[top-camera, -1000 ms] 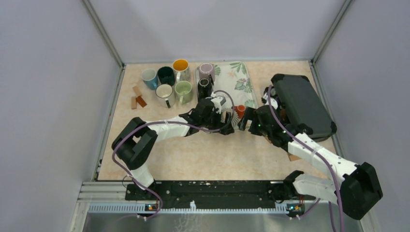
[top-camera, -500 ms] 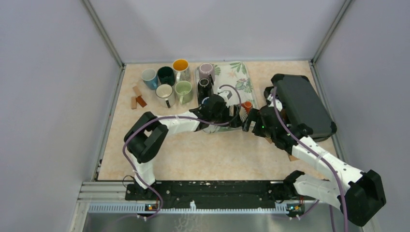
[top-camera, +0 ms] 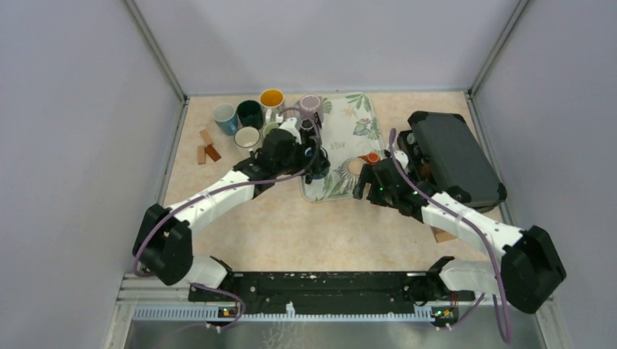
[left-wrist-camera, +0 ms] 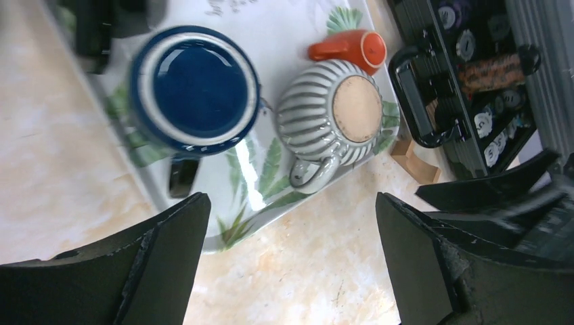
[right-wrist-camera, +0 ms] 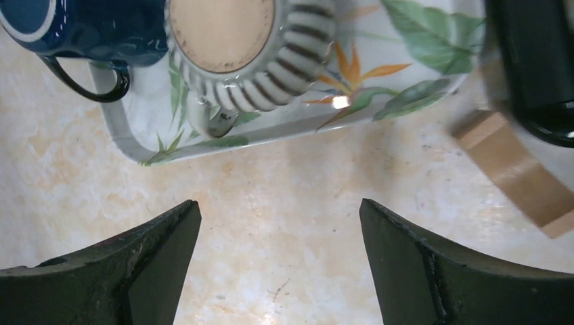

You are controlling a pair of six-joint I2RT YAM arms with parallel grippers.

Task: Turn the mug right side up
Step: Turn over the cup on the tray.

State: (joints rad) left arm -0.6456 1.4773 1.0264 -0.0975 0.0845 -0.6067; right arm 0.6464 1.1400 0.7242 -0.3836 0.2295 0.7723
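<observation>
1. Fingers of the left gripper (left-wrist-camera: 291, 206) stand wide apart with nothing between them, over the near edge of the tray (top-camera: 349, 120).
2. Fingers of the right gripper (right-wrist-camera: 279, 206) are likewise spread wide and empty, over bare table just off the tray's near edge. Only the fingertips show in each wrist view.
3. The dark case (top-camera: 455, 156) lies right of the tray. The left wrist view shows it open, but its contents are blurred, possibly round chips.
4. The tray has a leaf print. Both wrist views cut off its far part.
5. A cluster of mugs (top-camera: 247, 116) stands left of the tray. The left arm covers some, so I cannot count them.
6. The navy mug (left-wrist-camera: 195, 88) stands upside down on the tray's near left part. In the overhead view the left gripper hides most of it.
7. The striped mug (left-wrist-camera: 332, 112) sits upside down on the tray's near right part, base up, with its handle toward the near edge. Its rim is hidden.
8. The orange cup (left-wrist-camera: 348, 47) lies on the tray just beyond the striped mug, seemingly on its side.
9. A wooden block (right-wrist-camera: 514, 172) lies off the tray's near right corner, cut off by the frame.
</observation>
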